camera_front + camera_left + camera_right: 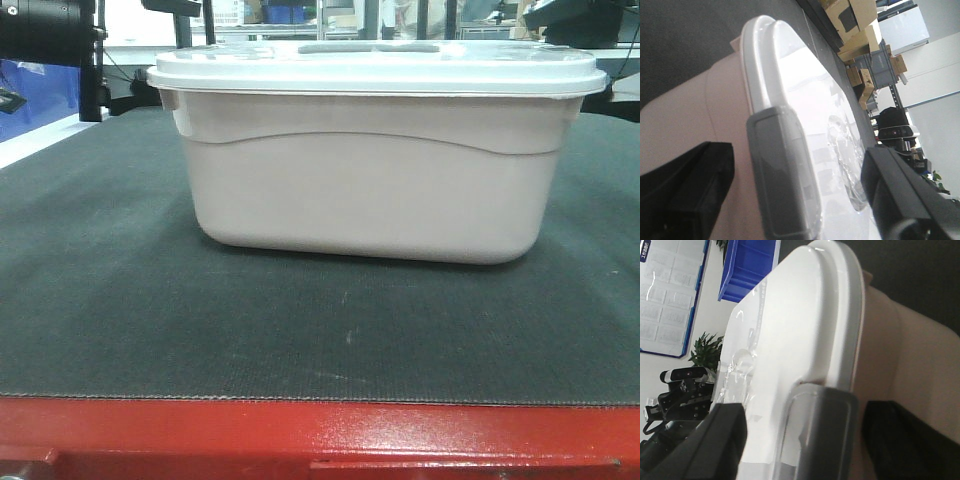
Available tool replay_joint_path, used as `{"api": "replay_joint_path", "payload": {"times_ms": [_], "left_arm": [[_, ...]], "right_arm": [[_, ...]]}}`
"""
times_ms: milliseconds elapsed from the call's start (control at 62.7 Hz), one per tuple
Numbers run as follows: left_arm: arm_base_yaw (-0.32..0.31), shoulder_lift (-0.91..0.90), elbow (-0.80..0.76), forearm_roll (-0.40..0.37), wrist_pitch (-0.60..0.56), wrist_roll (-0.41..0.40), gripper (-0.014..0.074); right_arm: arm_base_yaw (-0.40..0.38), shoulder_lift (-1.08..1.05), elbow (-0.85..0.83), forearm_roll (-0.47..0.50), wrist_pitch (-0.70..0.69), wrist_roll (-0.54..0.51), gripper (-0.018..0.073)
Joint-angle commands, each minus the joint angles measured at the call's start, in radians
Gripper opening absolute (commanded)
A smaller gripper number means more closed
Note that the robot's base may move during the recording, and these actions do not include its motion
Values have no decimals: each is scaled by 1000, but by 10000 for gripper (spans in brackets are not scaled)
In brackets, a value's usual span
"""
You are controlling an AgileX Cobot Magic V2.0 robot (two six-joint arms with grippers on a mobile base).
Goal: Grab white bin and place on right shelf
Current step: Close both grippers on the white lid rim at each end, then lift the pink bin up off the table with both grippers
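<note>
Front view: the pale pinkish-white rectangular plastic bin [370, 190] with a translucent white lid stands on the dark-matted, red-framed desk [100, 320].

Left wrist view: my left fingers [690, 190] are spread wide, straddling the lid's grey latch [780, 175]; I cannot tell if they touch it.

Right wrist view: my right fingers [705, 450] are spread likewise at the opposite end.

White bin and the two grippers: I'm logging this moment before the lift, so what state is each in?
white bin, upright, resting on the dark mat.
lid, on and closed.
left gripper, open, fingers either side of the bin's rim.
right gripper, open, fingers either side of the bin's rim.
</note>
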Motion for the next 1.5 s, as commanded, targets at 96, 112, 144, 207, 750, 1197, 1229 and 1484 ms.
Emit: {"api": "replay_joint_path", "payload": {"times_ms": [96, 112, 144, 207, 750, 1197, 1229, 1484], "left_arm": [[-16, -55, -33, -77, 71, 9, 419], [-16, -55, -33, -77, 71, 9, 419], [-16, -55, -33, -77, 71, 9, 419], [-16, -55, -33, -77, 71, 9, 419], [-17, -55, -33, -77, 73, 9, 205], [-17, -55, -33, -117, 120, 9, -99], [-17, -55, -33, -145, 143, 9, -99], [-18, -78, -67, -218, 193, 9, -99]], "right_arm": [[1, -45, -32, 77, 79, -19, 355], [1, -45, -32, 77, 80, -19, 344], [1, -45, -32, 77, 83, -19, 326], [1, -45, -32, 77, 86, -20, 305], [1, -45, -32, 77, 92, -20, 290], [1, -45, -32, 79, 112, -23, 192], [1, -45, -32, 85, 122, -33, 192], [1, -47, -32, 209, 285, -153, 192]]}}
